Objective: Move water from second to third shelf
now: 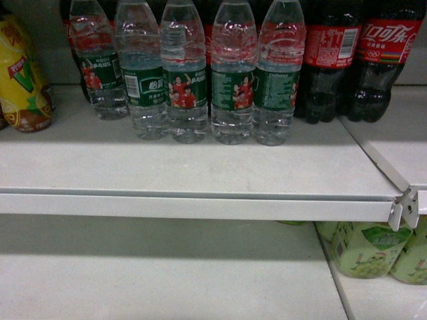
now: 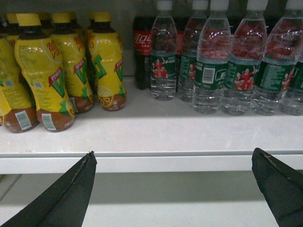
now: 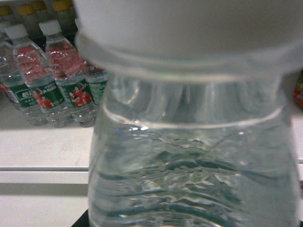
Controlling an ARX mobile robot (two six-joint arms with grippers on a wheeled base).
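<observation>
A clear ribbed water bottle (image 3: 189,156) with a white cap fills the right wrist view. It hangs in front of the shelf edge, and my right gripper is shut on it, its fingers hidden behind the bottle. Several more water bottles (image 1: 187,80) with green labels stand in a row on the upper shelf (image 1: 200,173), also seen as water bottles (image 2: 236,66) in the left wrist view. My left gripper (image 2: 173,158) is open and holds nothing, level with the shelf's front lip. Neither gripper shows in the head view.
Dark cola bottles (image 1: 360,60) stand right of the water row. Yellow tea bottles (image 2: 57,66) stand to its left. The lower shelf (image 1: 167,280) shows bare white board, with green drink bottles (image 1: 370,253) at its right. A metal divider (image 1: 400,193) ends the upper shelf.
</observation>
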